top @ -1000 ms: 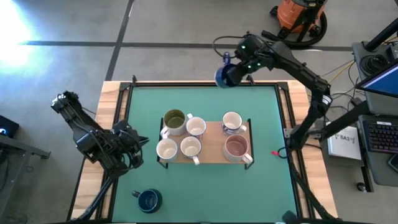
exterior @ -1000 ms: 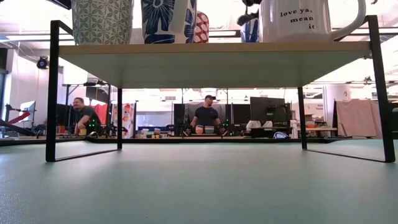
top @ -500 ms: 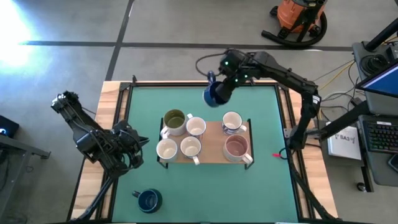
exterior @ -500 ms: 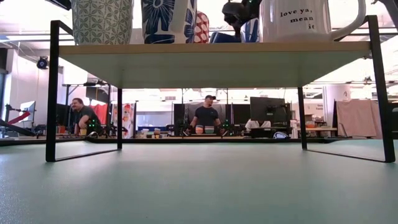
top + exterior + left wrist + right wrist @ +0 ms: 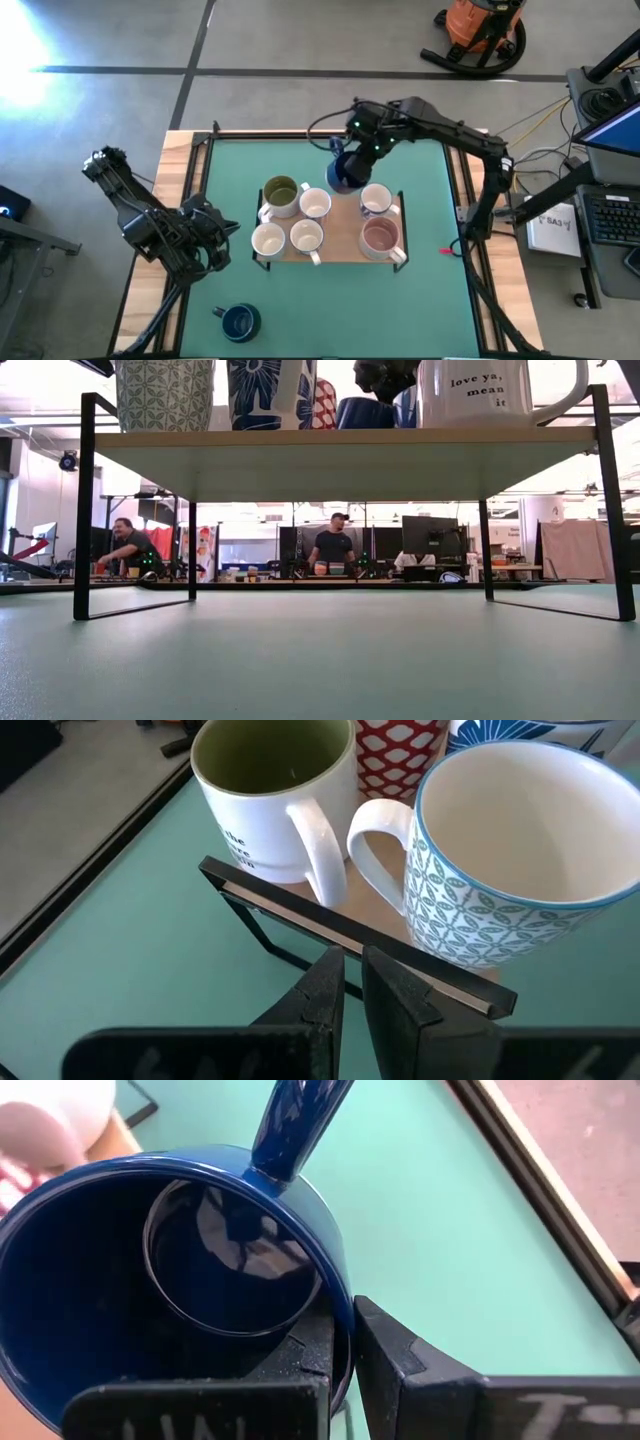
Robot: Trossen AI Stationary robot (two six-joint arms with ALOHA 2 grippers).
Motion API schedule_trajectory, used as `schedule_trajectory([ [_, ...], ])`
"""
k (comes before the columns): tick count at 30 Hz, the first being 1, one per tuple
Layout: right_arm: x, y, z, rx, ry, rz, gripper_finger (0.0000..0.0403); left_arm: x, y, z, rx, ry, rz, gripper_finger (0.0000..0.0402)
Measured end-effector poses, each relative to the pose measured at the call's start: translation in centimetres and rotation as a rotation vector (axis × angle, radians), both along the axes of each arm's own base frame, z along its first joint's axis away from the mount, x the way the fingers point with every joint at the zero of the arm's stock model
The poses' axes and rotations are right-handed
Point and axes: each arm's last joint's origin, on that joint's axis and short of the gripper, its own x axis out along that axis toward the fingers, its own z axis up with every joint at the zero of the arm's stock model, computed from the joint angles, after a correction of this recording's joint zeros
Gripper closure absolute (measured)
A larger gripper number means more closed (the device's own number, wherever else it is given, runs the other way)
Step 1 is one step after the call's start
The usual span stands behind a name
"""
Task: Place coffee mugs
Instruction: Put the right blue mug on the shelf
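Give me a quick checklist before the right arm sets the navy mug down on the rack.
1. Right gripper shut on the navy mug rim: ok.
2. Mug over the rack's open back-middle spot: ok.
3. Clear of the white mug and blue-patterned mug: cannot tell.
4. Left gripper out of the way, at the rack's left edge: ok.
5. Second navy mug waiting at the table's front: ok.

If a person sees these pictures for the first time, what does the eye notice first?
First, the right gripper holding a navy mug by its rim, above the far edge of the small rack at the table's middle. Next, the six mugs crowded on that rack, among them a pinkish mug and an olive-lined mug. A second navy mug stands alone near the table's front edge, and the left gripper waits beside the rack.
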Motion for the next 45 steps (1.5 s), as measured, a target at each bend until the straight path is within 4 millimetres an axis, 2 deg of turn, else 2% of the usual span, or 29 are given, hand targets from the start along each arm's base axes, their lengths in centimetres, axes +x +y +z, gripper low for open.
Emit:
schedule_trajectory([
  [7,0.1,1.1,-0.1,0.008,0.023,0.021,0.0390,0.0,0.0,0.0,0.000,0.001,0.000,0.0379],
  [23,0.4,1.9,0.0,0.024,0.023,0.088,0.0390,0.0,0.0,0.0,0.000,0.001,0.000,0.0379],
  [35,0.7,1.9,0.0,0.013,0.000,0.099,0.0390,0.0,0.0,0.0,-0.013,0.015,-0.006,0.0379],
  [45,0.3,2.1,-0.2,0.072,0.033,0.119,0.0390,0.0,0.0,-0.1,-0.018,0.020,-0.008,0.0379],
])
